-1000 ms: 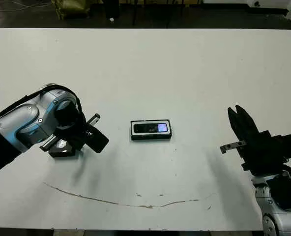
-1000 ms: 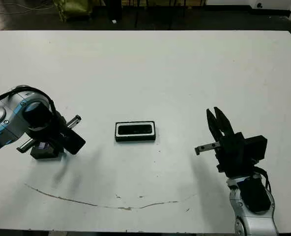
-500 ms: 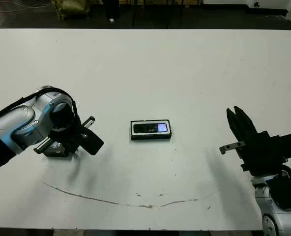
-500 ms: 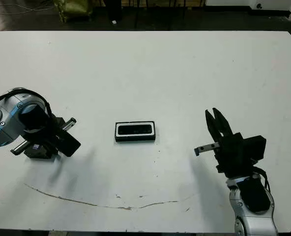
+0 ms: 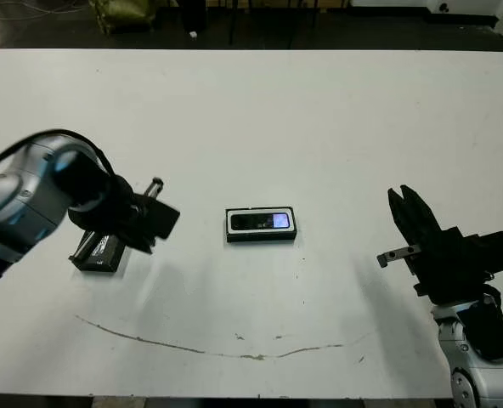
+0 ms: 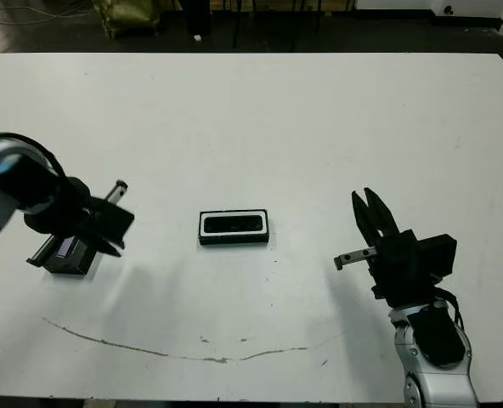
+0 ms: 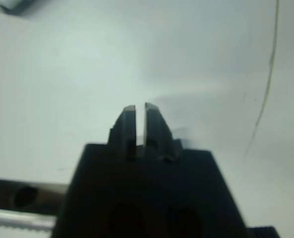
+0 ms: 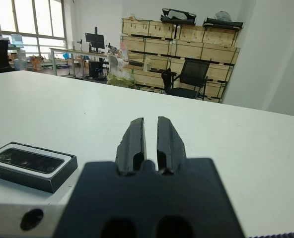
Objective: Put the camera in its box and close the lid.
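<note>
- The box [image 5: 261, 224] sits near the centre of the head-view frame, a little below the middle, on the white table [image 5: 319, 119]. Its long side runs left to right.
- The camera [image 5: 262, 222] lies inside the box, framed by the white lining, with its small bluish screen towards the right end.
- The lid [image 5: 97, 252] lies flat on the table at the left of the frame, well apart from the box, with a pale strip on its face. It is partly hidden under the left arm.
- The left gripper [image 7: 141, 109] hangs just above and beside the lid at mid-left of the head view. Its own wrist view shows the two fingers nearly together, with only a thin slit between them and nothing held.
- The right gripper [image 8: 150, 130] stands at the lower right of the head view, well apart from the box, pointing up the frame. Its fingers are close together with a narrow gap, and they hold nothing.
- In the right wrist view the box with the camera shows at lower left, beside the gripper's body.
- A thin brown line [image 5: 209, 347] runs across the table in the lower part of the head view.
- Shelves of wooden crates [image 8: 182, 34] and office chairs [image 8: 186, 82] show beyond the table in the right wrist view.
</note>
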